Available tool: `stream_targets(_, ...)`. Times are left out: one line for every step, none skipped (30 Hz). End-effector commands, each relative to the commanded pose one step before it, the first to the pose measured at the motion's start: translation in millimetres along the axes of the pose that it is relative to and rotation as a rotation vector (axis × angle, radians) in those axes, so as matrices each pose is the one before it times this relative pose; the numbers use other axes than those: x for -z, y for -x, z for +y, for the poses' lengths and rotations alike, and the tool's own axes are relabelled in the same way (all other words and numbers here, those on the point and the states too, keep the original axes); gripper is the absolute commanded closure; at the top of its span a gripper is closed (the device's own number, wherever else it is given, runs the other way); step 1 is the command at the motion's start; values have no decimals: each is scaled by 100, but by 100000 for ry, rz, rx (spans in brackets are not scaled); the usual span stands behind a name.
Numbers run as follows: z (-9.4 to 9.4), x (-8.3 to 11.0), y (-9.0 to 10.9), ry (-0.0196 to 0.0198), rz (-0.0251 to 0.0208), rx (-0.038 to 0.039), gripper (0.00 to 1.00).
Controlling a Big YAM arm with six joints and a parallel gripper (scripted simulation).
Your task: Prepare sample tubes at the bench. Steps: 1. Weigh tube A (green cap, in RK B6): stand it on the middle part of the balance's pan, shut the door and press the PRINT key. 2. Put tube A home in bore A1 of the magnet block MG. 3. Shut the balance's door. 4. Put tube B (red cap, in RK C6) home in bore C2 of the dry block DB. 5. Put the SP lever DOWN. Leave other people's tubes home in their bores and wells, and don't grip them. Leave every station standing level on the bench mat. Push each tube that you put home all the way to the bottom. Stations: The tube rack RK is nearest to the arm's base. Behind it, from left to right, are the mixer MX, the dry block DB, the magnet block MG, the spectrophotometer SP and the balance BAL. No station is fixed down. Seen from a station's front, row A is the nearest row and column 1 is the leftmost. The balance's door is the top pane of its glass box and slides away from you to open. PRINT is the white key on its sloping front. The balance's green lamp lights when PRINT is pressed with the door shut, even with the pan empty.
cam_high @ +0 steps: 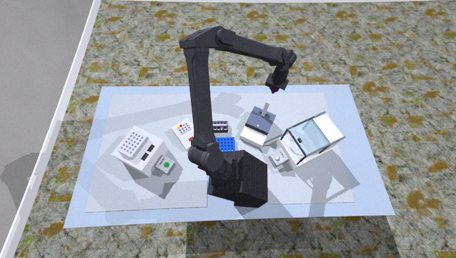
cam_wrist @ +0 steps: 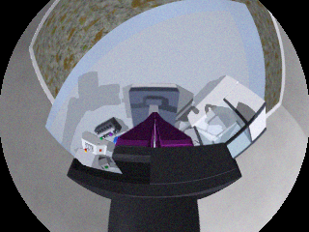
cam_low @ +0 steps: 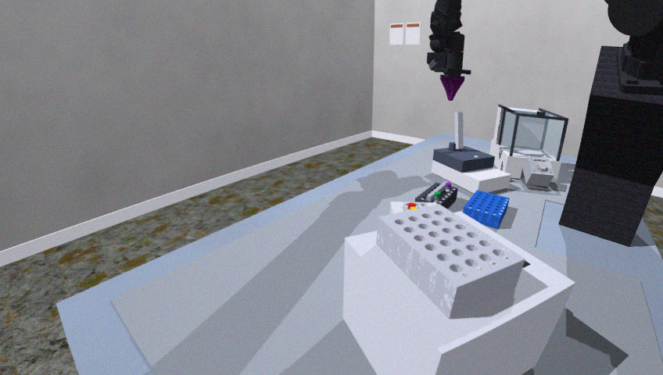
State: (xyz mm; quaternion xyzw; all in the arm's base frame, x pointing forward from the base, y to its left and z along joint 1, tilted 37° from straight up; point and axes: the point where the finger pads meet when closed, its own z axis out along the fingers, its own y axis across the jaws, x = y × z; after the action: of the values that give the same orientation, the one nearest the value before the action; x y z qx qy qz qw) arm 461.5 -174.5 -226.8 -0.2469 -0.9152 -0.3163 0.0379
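My gripper [cam_high: 272, 92] [cam_low: 450, 99] [cam_wrist: 154, 116] is shut and empty, high above the spectrophotometer SP [cam_high: 253, 135] [cam_low: 470, 177]. The SP lever [cam_high: 265, 108] [cam_low: 458, 130] stands upright. The red-capped tube [cam_high: 180, 125] [cam_low: 411, 205] stands in the dry block beside a yellow-capped one [cam_high: 177, 127]. The green-capped tube [cam_low: 437, 194] stands in the dark magnet block [cam_low: 447, 201]; the arm hides it in the top view. The balance door [cam_high: 310, 135] lies over the glass box and looks shut. No tube shows on the pan. The balance lamp cannot be made out.
The blue rack [cam_high: 225, 143] [cam_low: 485, 206] shows no caps. A purple-capped tube [cam_high: 221, 127] [cam_low: 448, 184] stands in the magnet block. The mixer [cam_high: 150, 161] [cam_low: 395, 297] is at the left. The balance [cam_high: 330, 127] stands right of SP, its key box [cam_high: 277, 158] in front.
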Motion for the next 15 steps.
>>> stream_targets(305, -1675, -187, -173, 1160, -568, 100)
stream_targets(211, 306, 969, -192, -1690, 1135, 100)
stream_targets(-116, -415, -627, 95, 957, -641, 100)
stream_targets(-94, -364, -512, 74, 768, -515, 100)
stream_targets(1, -160, -47, 11, 1, -1, 100)
stream_targets(0, -160, -47, 6, 1, -1, 100)
stream_targets(-1, -160, -47, 2, 2, -1, 100)
stream_targets(-1, -160, -47, 2, 2, -1, 100)
stream_targets(-1, -160, -47, 2, 2, -1, 100)
stream_targets(-1, -160, -47, 1, 2, -1, 100)
stream_targets(12, -134, 15, -7, -100, 68, 100)
stream_targets(1, -156, -39, -2, -12, 8, 100)
stream_targets(-14, -185, -108, 6, 100, -67, 100)
stream_targets(-3, -165, -59, 2, 21, -14, 100)
stream_targets(-1, -160, -47, 0, 2, -1, 100)
